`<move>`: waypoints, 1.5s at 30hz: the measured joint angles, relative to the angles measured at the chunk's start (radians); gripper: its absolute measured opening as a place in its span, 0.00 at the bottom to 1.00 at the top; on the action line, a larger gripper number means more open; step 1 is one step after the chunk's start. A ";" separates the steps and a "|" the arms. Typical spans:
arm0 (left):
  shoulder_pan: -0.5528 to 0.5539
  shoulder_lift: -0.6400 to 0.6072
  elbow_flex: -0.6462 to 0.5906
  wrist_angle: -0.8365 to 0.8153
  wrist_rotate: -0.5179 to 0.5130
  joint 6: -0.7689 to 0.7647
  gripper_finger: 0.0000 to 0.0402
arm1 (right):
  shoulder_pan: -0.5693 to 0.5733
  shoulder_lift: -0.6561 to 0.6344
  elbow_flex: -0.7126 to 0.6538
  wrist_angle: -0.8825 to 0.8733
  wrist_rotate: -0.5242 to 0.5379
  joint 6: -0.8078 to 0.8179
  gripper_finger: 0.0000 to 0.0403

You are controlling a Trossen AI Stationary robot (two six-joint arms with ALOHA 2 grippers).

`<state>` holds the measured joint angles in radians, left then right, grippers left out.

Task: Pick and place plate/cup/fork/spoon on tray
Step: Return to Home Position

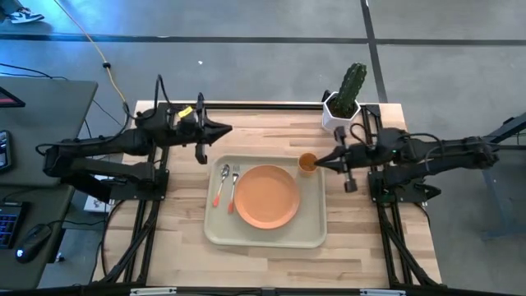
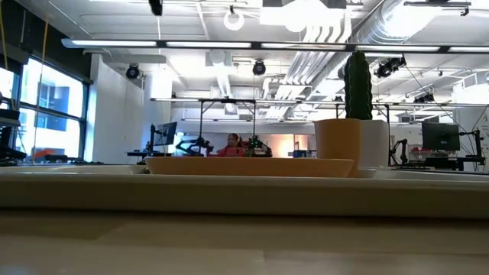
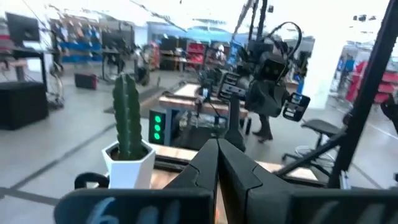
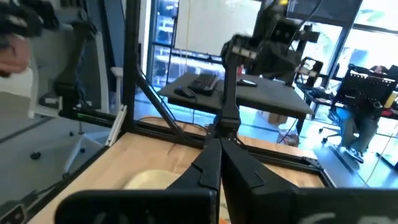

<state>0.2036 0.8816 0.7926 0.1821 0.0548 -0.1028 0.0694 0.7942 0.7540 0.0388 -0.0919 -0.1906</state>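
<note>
The beige tray (image 1: 308,232) lies in the middle of the table. The orange plate (image 1: 267,196) rests flat on it. The spoon (image 1: 221,185) and the fork (image 1: 233,188) lie side by side on the tray, left of the plate. The orange cup (image 1: 306,163) stands upright at the tray's far right corner; it also shows in the low view (image 2: 337,139). My right gripper (image 1: 320,162) is shut and empty, raised just right of the cup; it does not show in the low view. My left gripper (image 1: 228,128) is shut and empty, raised beyond the tray's far left corner.
A white hexagonal pot with a cactus (image 1: 342,105) stands at the table's far edge, just behind the cup and close to my right arm. Bare wood lies near the front edge and on either side of the tray.
</note>
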 joint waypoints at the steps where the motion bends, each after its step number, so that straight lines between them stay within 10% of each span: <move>1: -0.004 -0.009 -0.030 0.029 -0.012 0.000 0.00 | -0.005 -0.031 -0.023 0.002 -0.003 0.006 0.00; 13: 0.139 -0.045 -0.178 0.146 -0.048 0.304 0.00 | -0.020 -0.223 -0.122 -0.070 0.365 0.042 0.00; 24: 0.464 0.033 -0.178 0.310 0.365 0.241 0.00 | -0.058 -0.376 -0.122 -0.224 0.140 0.051 0.00; 38: 0.369 -0.033 -0.358 0.509 0.308 0.162 0.00 | -0.017 -0.491 -0.313 -0.075 0.283 0.140 0.00; 45: 0.367 -0.173 -0.449 0.373 0.309 0.128 0.00 | -0.017 -0.589 -0.311 -0.153 0.142 0.108 0.00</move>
<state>0.5702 0.7090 0.3440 0.5547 0.3640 0.0257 0.0525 0.2053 0.4427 -0.1140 0.0498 -0.0823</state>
